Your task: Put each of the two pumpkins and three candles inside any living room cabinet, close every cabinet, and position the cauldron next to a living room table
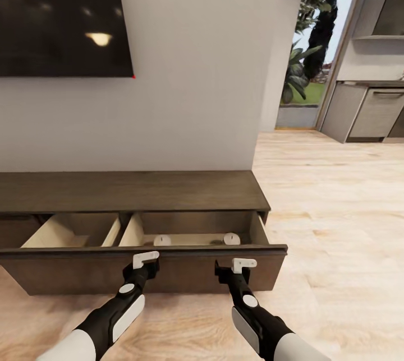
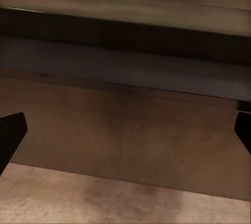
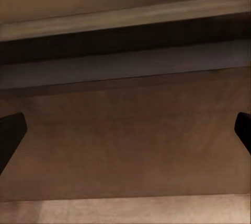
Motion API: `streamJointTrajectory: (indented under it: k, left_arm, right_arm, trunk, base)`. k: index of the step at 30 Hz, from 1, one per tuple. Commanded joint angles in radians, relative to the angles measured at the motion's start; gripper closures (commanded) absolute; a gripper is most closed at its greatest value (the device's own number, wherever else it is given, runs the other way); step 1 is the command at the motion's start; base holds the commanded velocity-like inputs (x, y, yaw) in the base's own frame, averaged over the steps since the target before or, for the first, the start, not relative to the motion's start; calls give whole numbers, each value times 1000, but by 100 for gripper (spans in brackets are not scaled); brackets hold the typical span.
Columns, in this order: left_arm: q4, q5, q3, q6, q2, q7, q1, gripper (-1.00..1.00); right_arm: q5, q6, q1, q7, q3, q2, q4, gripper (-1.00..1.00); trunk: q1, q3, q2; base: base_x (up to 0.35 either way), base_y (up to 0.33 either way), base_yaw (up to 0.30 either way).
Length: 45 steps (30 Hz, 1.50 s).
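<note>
The long low dark-brown cabinet (image 1: pixel 129 190) stands against the wall with one long drawer pulled out, showing a pale interior. Two candles (image 1: pixel 162 240) (image 1: pixel 230 238) sit in the drawer's right compartment, just behind its front panel (image 1: pixel 185 271). My left gripper (image 1: pixel 147 260) and right gripper (image 1: pixel 242 264) hover close in front of that panel, both open and holding nothing. In the wrist views the brown drawer front (image 2: pixel 125 125) (image 3: pixel 125 130) lies straight ahead between the spread dark fingertips (image 2: pixel 10 130) (image 3: pixel 10 130). The pumpkins, cauldron and table are out of view.
A dark television (image 1: pixel 62 13) hangs on the white wall above the cabinet. The drawer's left compartment (image 1: pixel 73 232) stands open. Light wood floor (image 1: pixel 336 209) extends right toward a doorway with plants (image 1: pixel 306 52) and grey kitchen units (image 1: pixel 370 114).
</note>
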Motion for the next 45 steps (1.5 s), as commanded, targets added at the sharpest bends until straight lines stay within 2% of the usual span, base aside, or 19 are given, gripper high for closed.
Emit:
streamJointTrajectory:
  k: [1,45]
  left_arm:
    - [-3,-4,-8,-6,1,6,-2,-100]
    - [-3,-4,-8,-7,3,6,-2,-100]
  right_arm:
    - [-9,-5,-1,-7,8,-1,0,-100]
    - [-9,-5,-1,-6,7,-1,0,-100]
  trunk:
    - [0,-1,0]
    - [0,-1,0]
  base:
    - [181,0,0]
    - [173,0,0]
